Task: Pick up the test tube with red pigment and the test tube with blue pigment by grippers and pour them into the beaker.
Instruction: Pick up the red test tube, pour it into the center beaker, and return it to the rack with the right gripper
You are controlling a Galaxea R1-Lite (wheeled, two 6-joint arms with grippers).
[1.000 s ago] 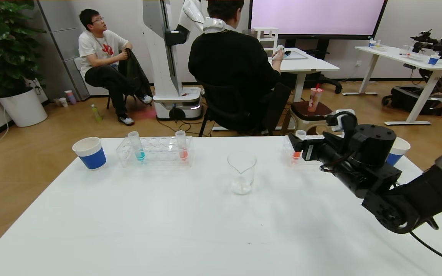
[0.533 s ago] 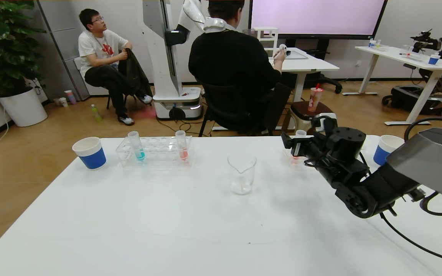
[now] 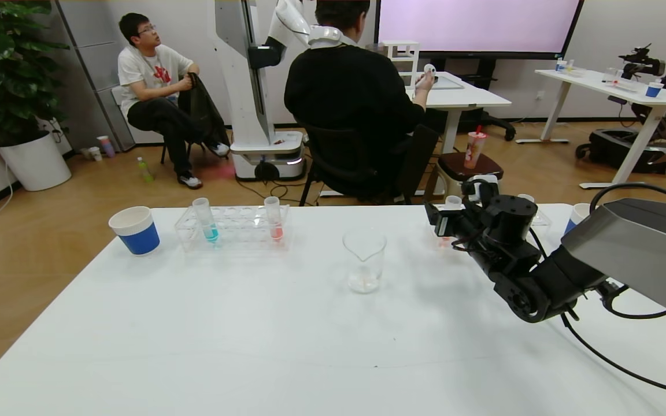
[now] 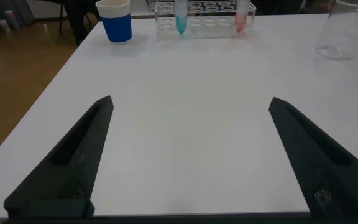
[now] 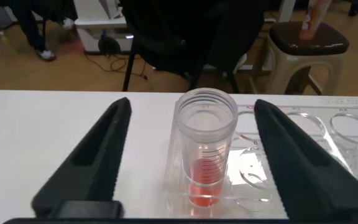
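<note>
Landmark: the beaker [image 3: 364, 258], clear glass with a pouring spout, stands mid-table on the white table [image 3: 287, 346].
Right gripper [image 5: 191, 155]: to the right of the beaker and a little beyond it, fingers spread wide with the test tube with red pigment [image 5: 205, 146] standing between them – nothing gripped yet.
Red tube: upright in a clear rack [image 5: 303, 155], orange-red liquid pooled in its rounded bottom, ribbed open mouth, printed graduations.
Blue tube: the test tube with blue pigment [image 3: 206, 220] stands left of the beaker and beyond it, in a second clear rack [image 3: 233, 228] beside a paler red tube [image 3: 274, 219].
Left gripper [image 4: 188, 152]: low over bare table on the near side of the beaker, fingers wide apart, holding nothing.
Risk: the tube is smooth, slim plastic – an off-centre close could push it askew in its rack hole or drag the light rack along.
Risk: a loose hold may let it slip when lifted; its open mouth would spill if tipped early.
</note>
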